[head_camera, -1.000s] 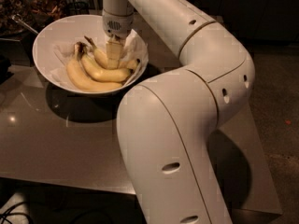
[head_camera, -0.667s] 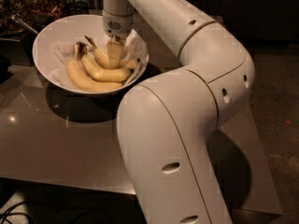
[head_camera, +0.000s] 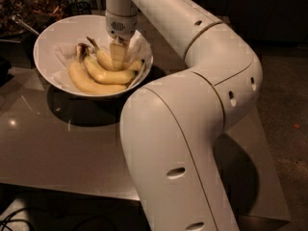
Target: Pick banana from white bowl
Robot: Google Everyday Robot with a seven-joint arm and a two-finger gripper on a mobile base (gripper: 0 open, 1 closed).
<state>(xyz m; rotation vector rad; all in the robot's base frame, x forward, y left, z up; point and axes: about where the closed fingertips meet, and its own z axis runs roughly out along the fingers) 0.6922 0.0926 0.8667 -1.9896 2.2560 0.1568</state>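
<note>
The banana (head_camera: 104,59) lies in the white bowl (head_camera: 57,32), on the side nearest the arm. Its thin brown stem points up and away toward the bowl's far wall, and its body runs down toward the right rim. The gripper (head_camera: 117,57) is down inside the bowl, right on the middle of that banana, pointing almost straight down from the wrist. From my view it hides the fruit's midsection. It stands part open, but I cannot tell whether it has a real hold on the banana or is only resting against it.

Just in front of the banana, touching it along its length, lie two more bananas (head_camera: 94,78) joined at a dark brown crown (head_camera: 82,49). They curve along the near side of the bowl. Crumpled white paper (head_camera: 137,43) lines the bowl under the fruit and rises in a fold against the right rim, just beside the gripper.

The bowl sits at the far left part of a glossy grey-brown table (head_camera: 57,148) and throws a dark shadow on the surface in front of it. The robot's white arm (head_camera: 192,105) fills the right and the foreground, bending over the table from a thick lower link to the wrist above the bowl. Dark clutter (head_camera: 29,6) that I cannot make out sits beyond the bowl at the upper left.
</note>
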